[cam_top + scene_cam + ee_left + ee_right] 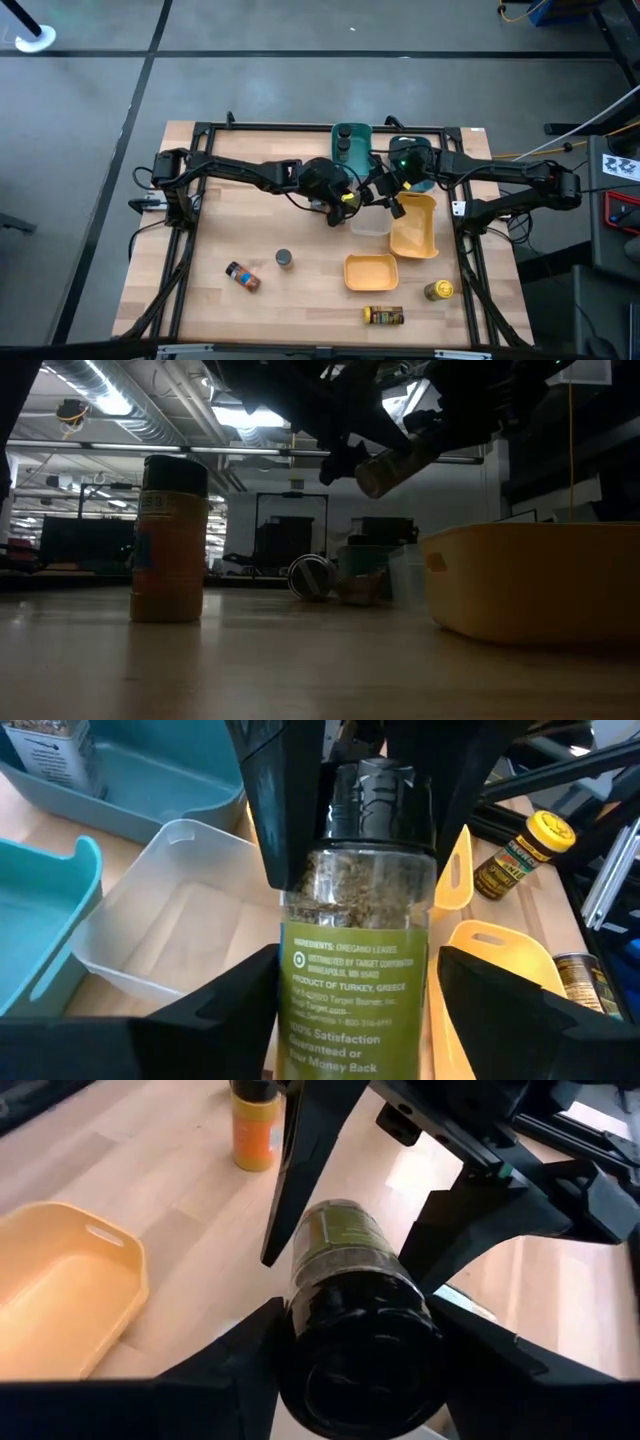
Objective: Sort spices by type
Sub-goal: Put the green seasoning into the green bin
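An oregano jar (355, 970) with a green label and a black lid hangs over the table's middle, above the clear bin (370, 222). It hangs between my two grippers. My right gripper (355, 1330) is shut on its lid end. My left gripper (357, 955) is open, with one finger on either side of the jar's labelled lower half, a narrow gap on each side. In the low view the jar (395, 465) shows tilted, high above the table. My right gripper pinches the sides of the jar's black lid (372, 795) between its two fingers. The fingers come from the table's right side, slanting down, and lie along the jar. The jar is lifted clear and tilted, its base pointing at my left gripper.
A teal bin (350, 140) with jars stands at the far edge. Two yellow bins (415, 225) (370, 272) lie right of centre. Loose spices stand or lie near the front: an orange jar (242, 277), a dark-lidded jar (284, 259), a lying jar (383, 316), a yellow-lidded jar (438, 290).
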{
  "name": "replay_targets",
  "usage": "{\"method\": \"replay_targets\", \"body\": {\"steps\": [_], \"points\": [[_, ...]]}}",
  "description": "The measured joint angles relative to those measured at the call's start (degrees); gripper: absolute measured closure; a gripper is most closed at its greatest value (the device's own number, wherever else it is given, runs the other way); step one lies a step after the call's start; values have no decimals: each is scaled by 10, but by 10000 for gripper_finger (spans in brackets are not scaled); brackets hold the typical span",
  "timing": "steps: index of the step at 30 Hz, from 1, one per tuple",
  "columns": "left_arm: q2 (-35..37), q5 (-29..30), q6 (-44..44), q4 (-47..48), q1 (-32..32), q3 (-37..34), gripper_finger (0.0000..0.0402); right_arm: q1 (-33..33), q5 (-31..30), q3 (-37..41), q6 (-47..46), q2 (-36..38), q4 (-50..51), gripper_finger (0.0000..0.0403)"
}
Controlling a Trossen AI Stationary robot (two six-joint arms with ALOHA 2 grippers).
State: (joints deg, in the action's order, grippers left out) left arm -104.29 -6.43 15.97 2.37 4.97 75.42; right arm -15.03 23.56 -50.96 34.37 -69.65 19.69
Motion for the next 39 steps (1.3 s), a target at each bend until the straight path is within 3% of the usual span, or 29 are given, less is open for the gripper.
{"method": "replay_targets", "body": {"steps": [19, 29, 39], "points": [[26, -2, 1, 111, 68, 0, 149, -12, -204, 1, 9, 0, 15, 183], [26, 0, -7, 120, 75, 0, 149, -122, -222, 1, 21, 0, 9, 183], [26, 2, -14, 109, 75, 0, 149, -241, -181, 1, 11, 0, -9, 183]]}}
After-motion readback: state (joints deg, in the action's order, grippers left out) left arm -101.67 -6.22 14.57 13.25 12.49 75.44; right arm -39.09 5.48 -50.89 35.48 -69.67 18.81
